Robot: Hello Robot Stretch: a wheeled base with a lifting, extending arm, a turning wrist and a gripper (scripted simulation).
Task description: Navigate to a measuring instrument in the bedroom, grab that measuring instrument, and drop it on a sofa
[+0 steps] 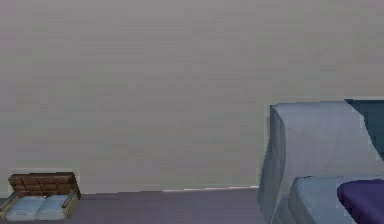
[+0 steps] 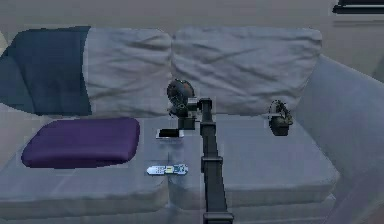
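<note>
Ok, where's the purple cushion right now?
In the arm side view, the purple cushion lies flat on the left part of the sofa seat, just below a dark blue pillow that leans on the backrest.

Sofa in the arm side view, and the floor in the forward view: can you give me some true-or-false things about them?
1. A purple cushion lies on the seat of the sofa. True.
2. The sofa is bright red. False: it is pale grey-blue.
3. The robot's arm reaches out over the sofa's seat. True.
4. The small pale flat thing lies on top of the purple cushion. False: it lies on the seat itself, to the right of the cushion in the arm side view.
5. In the forward view, an open box sits on the floor by the wall. True.
</note>
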